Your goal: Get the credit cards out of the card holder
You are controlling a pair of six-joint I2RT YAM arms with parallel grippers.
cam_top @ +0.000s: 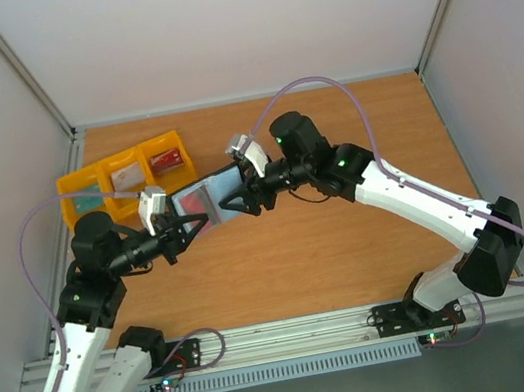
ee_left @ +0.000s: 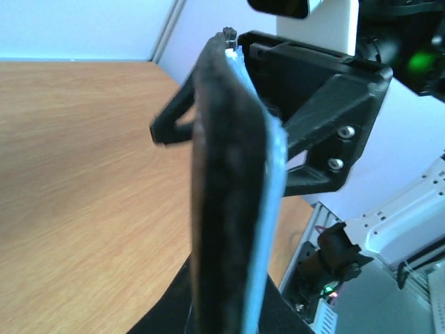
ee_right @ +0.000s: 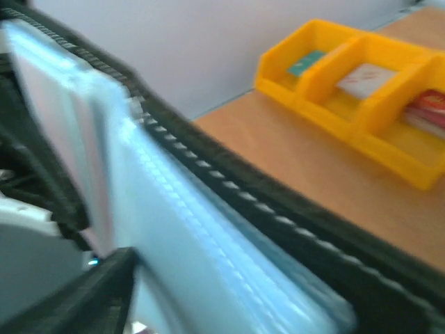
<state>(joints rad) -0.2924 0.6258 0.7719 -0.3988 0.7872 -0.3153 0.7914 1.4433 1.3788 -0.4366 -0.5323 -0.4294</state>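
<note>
top view / card holder (cam_top: 209,193): open, held up off the table (cam_top: 351,241) between the 2 arms, grey-blue inside facing up
top view / left gripper (cam_top: 196,226): clamped on the holder's near-left corner
top view / right gripper (cam_top: 233,204): at the holder's near-right edge, jaws apart
top view / dark red card (cam_top: 192,204): showed in the inner pocket, not out; other cards could not be told
top view / yellow bins (cam_top: 76,178): 3 in a row at far left, just beyond the holder
left wrist / card holder (ee_left: 229,209): seen edge-on, upright, black outside left, blue lining right, rising from between this arm's own jaws
left wrist / right fingers (ee_left: 320,104): 1 on each side of the holder's top edge, spread; contact unclear
right wrist / card holder (ee_right: 208,236): blurred, filled the near frame, blue pockets with black stitched rim
right wrist / bins (ee_right: 334,104): beyond on the table, holding a teal card (ee_right: 306,62), whitish card (ee_right: 365,80), red card (ee_right: 427,104)
</note>
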